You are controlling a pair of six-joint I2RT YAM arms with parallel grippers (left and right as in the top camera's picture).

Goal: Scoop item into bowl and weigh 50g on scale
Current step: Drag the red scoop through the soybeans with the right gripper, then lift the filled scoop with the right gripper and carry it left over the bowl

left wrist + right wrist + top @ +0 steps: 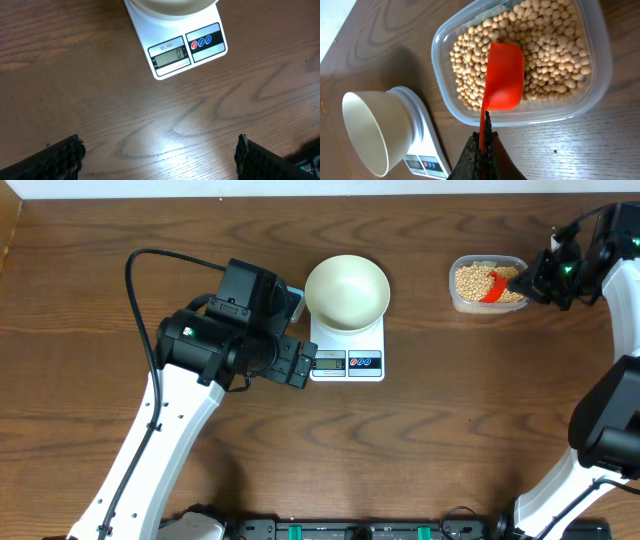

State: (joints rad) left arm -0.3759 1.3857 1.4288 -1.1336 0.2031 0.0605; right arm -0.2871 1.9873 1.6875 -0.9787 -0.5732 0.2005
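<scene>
- Orange-red plastic scoop (504, 75) lies over the beans (555, 60) in the clear tub (600, 65), at the far right of the table (100, 75); we cannot tell whether its cup holds any beans
- Right gripper (485, 135) is clamped on the scoop's thin handle, fingers pressed close about it
- Left gripper (159, 152) hangs just left of the scale (175, 50), fingers spread wide, empty and touching nothing
- White bowl (347, 290) sits on the scale in the middle of the table, well apart from the tub; we see no beans in it, and the display shows zero
- Our judgement: the step in hand is the first scoop, the loading of beans at the tub; nothing is weighed yet
- Next move, as we judge it, calls for driving the cup under the beans, lifting it level, carrying it left to the bowl and tipping gently, with the display watched so the pour can stop at the target
</scene>
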